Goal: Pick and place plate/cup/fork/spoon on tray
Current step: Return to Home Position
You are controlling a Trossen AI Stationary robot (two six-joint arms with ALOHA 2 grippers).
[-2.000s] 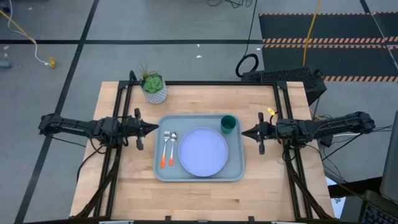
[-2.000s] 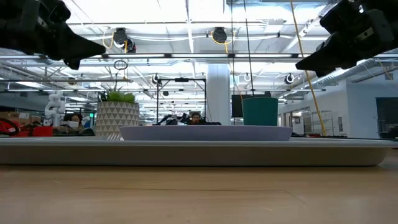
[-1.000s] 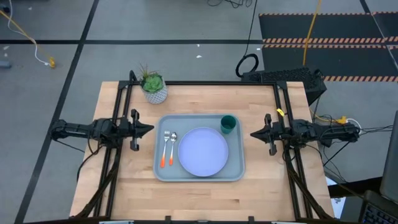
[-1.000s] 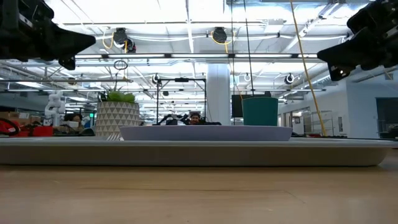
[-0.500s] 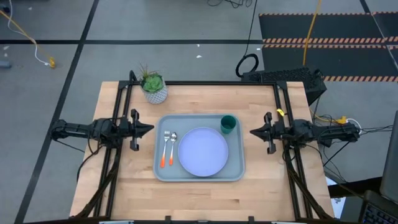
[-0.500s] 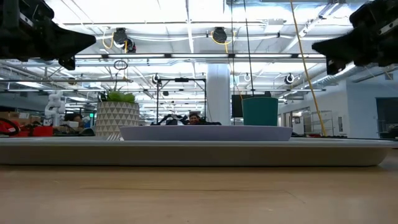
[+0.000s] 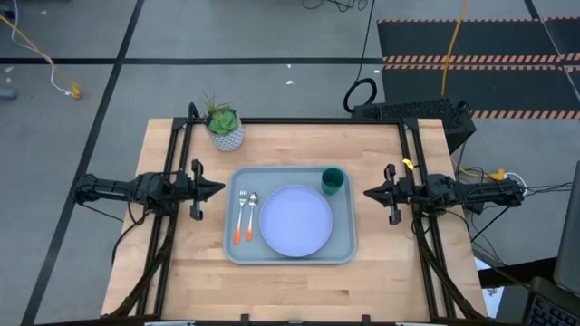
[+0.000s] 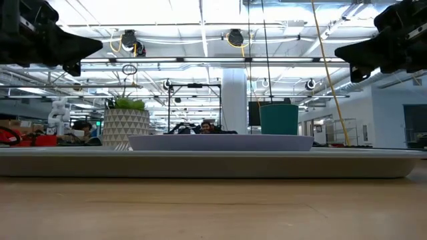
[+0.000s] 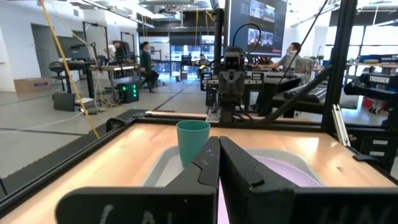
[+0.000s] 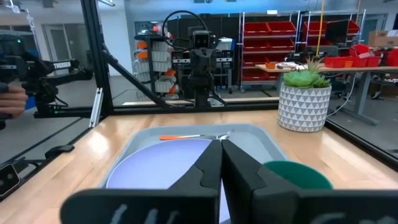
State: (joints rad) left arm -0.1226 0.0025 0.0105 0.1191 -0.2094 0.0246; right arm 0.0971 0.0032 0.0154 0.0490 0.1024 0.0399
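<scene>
Tray (image 7: 343, 250) sits mid tabletop (image 7: 181, 272). On the tray: plate (image 7: 296, 220) in the centre, cup (image 7: 333, 180) in the right corner on the plant pot's (image 7: 225, 136) side, and fork (image 7: 242, 215) and spoon (image 7: 252, 214) side by side along the left rim. Left gripper (image 7: 217, 188) hovers off the tray's left edge and right gripper (image 7: 367, 192) off its right edge. Both are empty, fingers (image 9: 239, 165) pressed together.

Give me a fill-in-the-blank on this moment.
The left gripper and right gripper are both ___, holding nothing.
The small dark green cup stands in the grey-blue rectangular tray's corner nearest the ___ gripper.
The orange-handled silver fork and spoon lie between the round lavender-blue plate and the ___ gripper.
Missing words: shut; right; left.
</scene>
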